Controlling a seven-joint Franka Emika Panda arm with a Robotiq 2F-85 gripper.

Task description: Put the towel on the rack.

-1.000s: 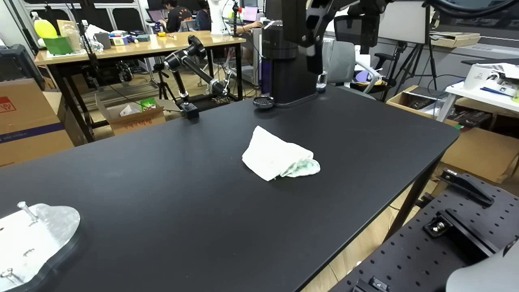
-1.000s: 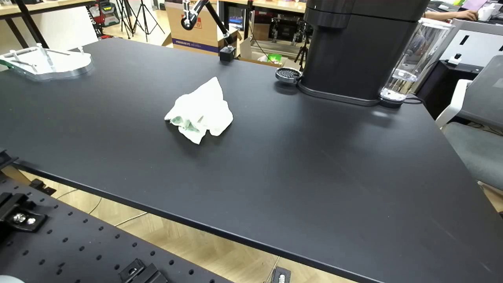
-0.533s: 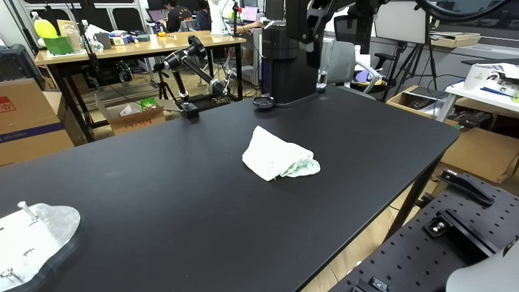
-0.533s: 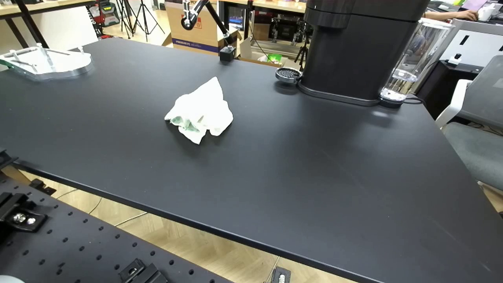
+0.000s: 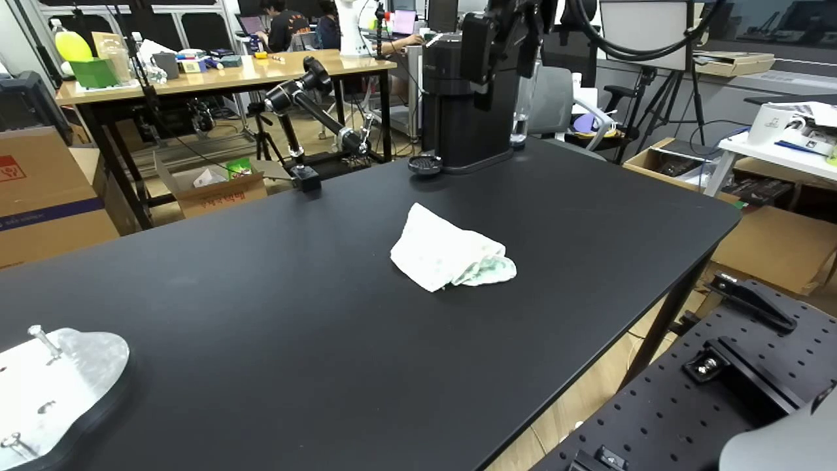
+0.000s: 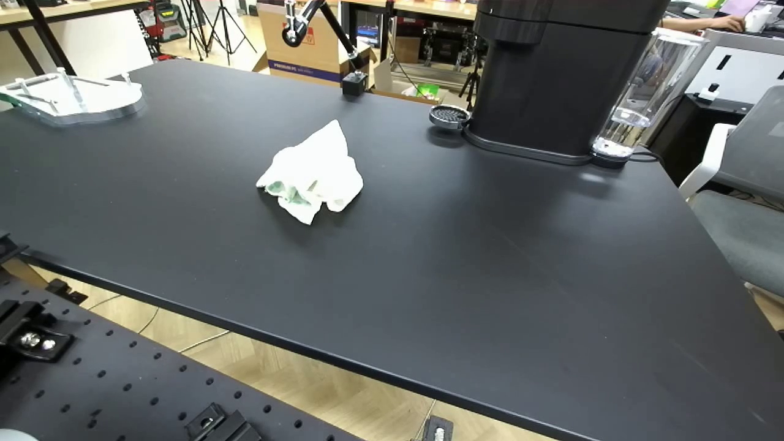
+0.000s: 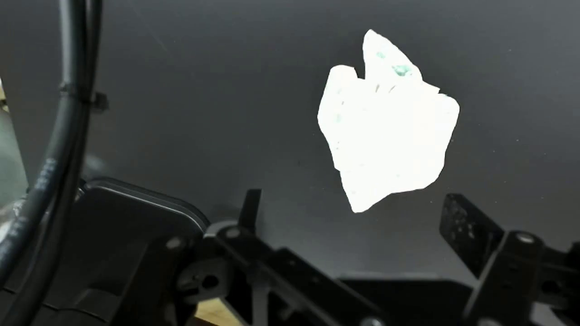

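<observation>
The gripper (image 7: 356, 215) hangs above the table (image 5: 294, 340), its fingers (image 7: 466, 228) wide apart and nothing between them. The towel (image 7: 389, 136) lies crumpled on the table, ungrasped. The step is likely the approach: the gripper should centre over a fold, come straight down and pinch deep, since a thin edge may slip. A pegged plate (image 5: 85, 373), near left in an exterior view, may be the rack. The table is dark and smooth; a machine (image 6: 551, 92) stands at its far side. Beyond are a carton (image 5: 46, 190) and a wooden desk (image 5: 314, 65).
</observation>
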